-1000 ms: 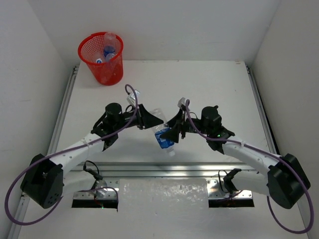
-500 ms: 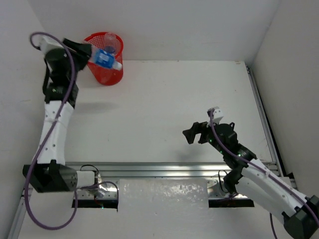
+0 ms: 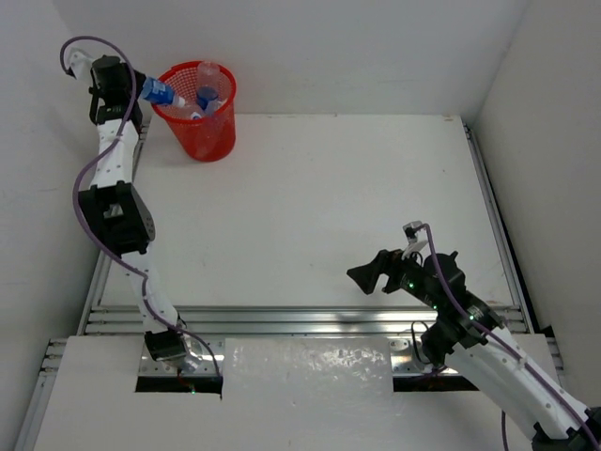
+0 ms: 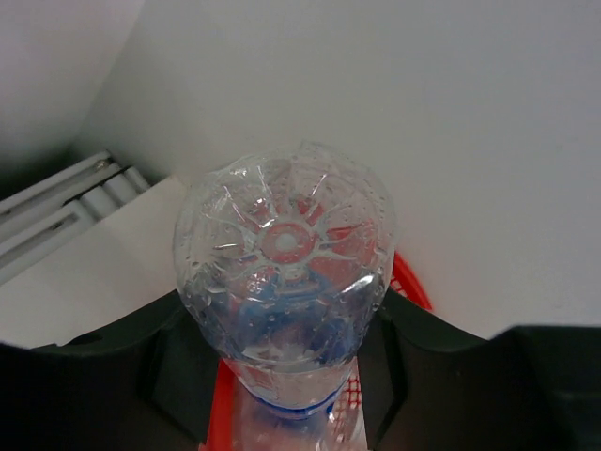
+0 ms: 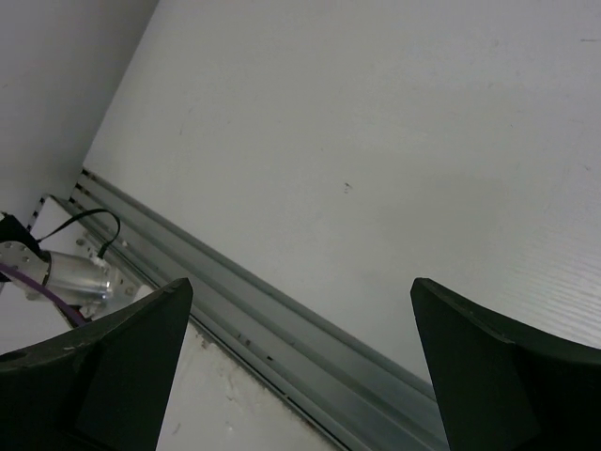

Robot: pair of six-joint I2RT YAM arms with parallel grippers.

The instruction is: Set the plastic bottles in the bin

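White walls (image 3: 310, 47) closed in the pale worktop (image 3: 319, 178) on three sides, and aluminium rails (image 3: 310, 315) ran along its left, right and near edges. The red mesh bin (image 3: 199, 134) stood at the far-left corner with other bottles (image 3: 208, 83) lying inside it. The right end effector (image 3: 360, 275) hung by the near edge, right of centre, fingers spread around nothing. Over the bin's left rim, the left end effector (image 3: 139, 89) pinched a clear, blue-labelled bottle (image 3: 160, 92). The wrist view showed its ribbed, star-patterned base.
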